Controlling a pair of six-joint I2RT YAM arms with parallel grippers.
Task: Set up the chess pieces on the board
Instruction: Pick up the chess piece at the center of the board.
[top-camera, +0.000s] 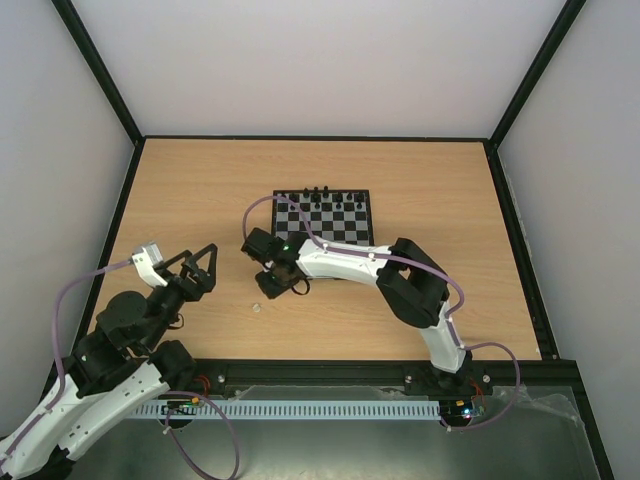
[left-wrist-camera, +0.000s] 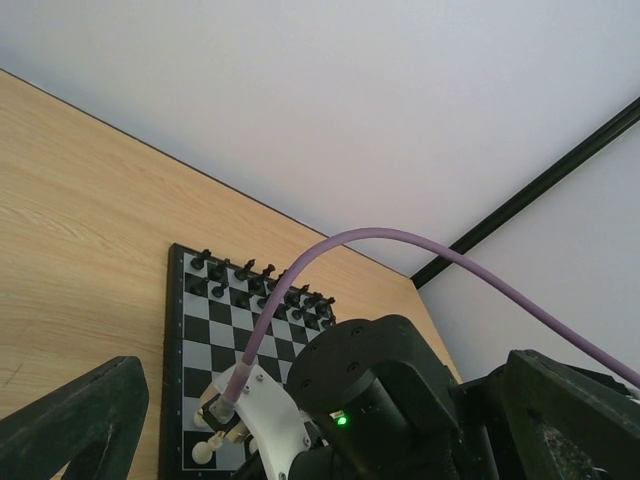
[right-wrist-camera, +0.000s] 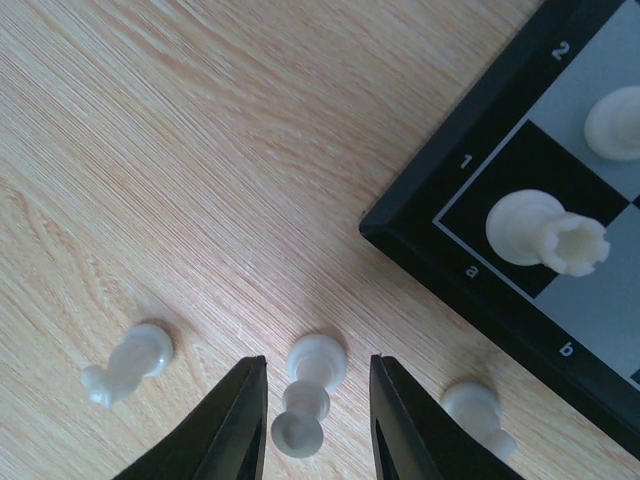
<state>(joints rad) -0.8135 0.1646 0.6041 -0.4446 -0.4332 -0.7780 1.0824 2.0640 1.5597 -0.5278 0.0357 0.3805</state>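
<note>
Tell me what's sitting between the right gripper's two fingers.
One whitish chess piece on the table, off the board; the fingers of the right gripper flank it without clamping. The right wrist view shows it.

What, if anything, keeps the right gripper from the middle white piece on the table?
Probably nothing, so yes. The right gripper straddles that piece, jaws apart either side; its two neighbours and the board sit outside the fingers.
</note>
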